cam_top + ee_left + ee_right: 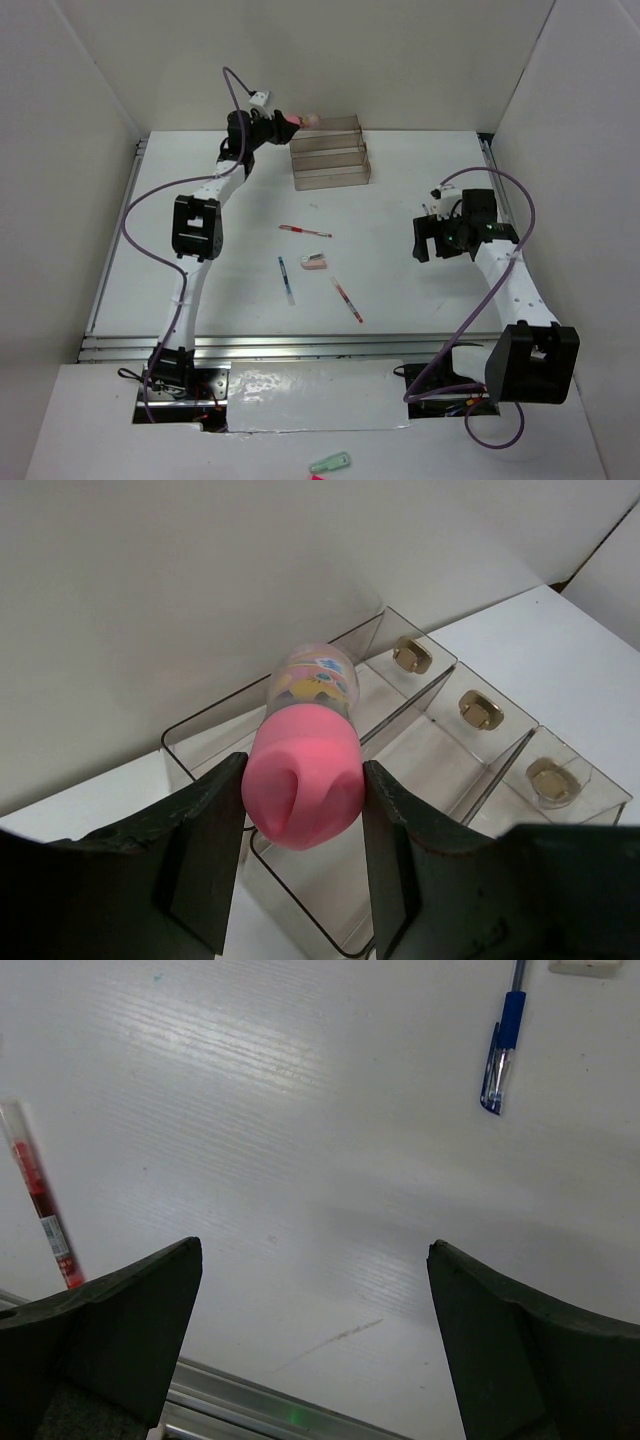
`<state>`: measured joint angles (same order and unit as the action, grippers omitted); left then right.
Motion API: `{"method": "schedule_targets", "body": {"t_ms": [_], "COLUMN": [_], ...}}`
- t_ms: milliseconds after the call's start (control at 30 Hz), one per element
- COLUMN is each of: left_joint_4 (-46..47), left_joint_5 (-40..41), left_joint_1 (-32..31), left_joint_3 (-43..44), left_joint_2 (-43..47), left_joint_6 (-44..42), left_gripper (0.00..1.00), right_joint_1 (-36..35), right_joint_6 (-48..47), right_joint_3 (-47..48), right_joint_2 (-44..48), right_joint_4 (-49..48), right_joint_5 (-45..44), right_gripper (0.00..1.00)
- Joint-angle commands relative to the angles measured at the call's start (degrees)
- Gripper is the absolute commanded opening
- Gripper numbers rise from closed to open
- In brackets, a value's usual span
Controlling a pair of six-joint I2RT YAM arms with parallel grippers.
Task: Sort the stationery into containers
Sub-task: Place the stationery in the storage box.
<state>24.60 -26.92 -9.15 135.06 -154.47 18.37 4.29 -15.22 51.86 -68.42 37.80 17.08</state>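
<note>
One risk: the pink eraser (308, 745) is being held by its rounded end only, so it may be tipping or rolling as the fingers let go.
Likely cause of a miss: the hand is hanging close to the left end of the rearmost compartment. A release from here could be dropping the eraser onto the rim of the organiser (330, 180) and bouncing it out.
Left gripper (303, 810): it is pinching the eraser between both fingers, part-way closed.
Eraser relative to the hand: it is poking forward from between the fingers with its patterned sleeve leading. It is hanging above the rearmost compartment and not touching it.
Right gripper (312, 1250): it is standing spread wide, gripping nothing, hovering over the table (400, 300).
Waiting pieces: a red pen (305, 231), a blue pen (287, 279), a pink-and-white eraser (313, 263) and a second red pen (347, 299) are lying between the arms, well apart from the organiser.
</note>
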Motion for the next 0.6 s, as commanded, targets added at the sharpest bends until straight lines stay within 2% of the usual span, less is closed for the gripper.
{"method": "schedule_targets", "body": {"t_ms": [0,100,233,367,467,567], "left_joint_4": [6.51,6.42,6.51,6.69,7.48,8.62], "left_joint_5": [0.64,1.16,1.87,2.74,3.8,5.47], "left_joint_1": [-0.26,-0.43,-0.78,-1.22,-1.4,-1.84], "left_joint_3": [4.59,5.38,5.82,7.66,7.67,7.58], "left_joint_2": [-1.09,-2.06,-3.02,-4.25,-4.34,-3.82], "left_joint_6": [0.0,-0.09,-0.7,-0.88,-0.27,-0.09], "left_gripper": [0.06,0.1,0.24,0.31,0.4,0.71], "right_joint_1": [-0.87,-1.13,-1.48,-1.57,-1.66,-1.92], "right_joint_6": [0.99,1.16,1.16,1.34,1.42,1.51], "right_joint_3": [2.9,2.99,3.16,3.25,3.34,3.6], "right_joint_2": [-0.57,-0.57,-0.75,-0.66,-0.31,-0.22], "right_joint_4": [0.17,0.17,0.43,0.87,1.13,1.48], "right_joint_5": [-0.56,-0.82,-1.17,-1.35,-1.35,-1.61], "right_gripper": [1.0,1.0,1.0,1.0,1.0,1.0]}}
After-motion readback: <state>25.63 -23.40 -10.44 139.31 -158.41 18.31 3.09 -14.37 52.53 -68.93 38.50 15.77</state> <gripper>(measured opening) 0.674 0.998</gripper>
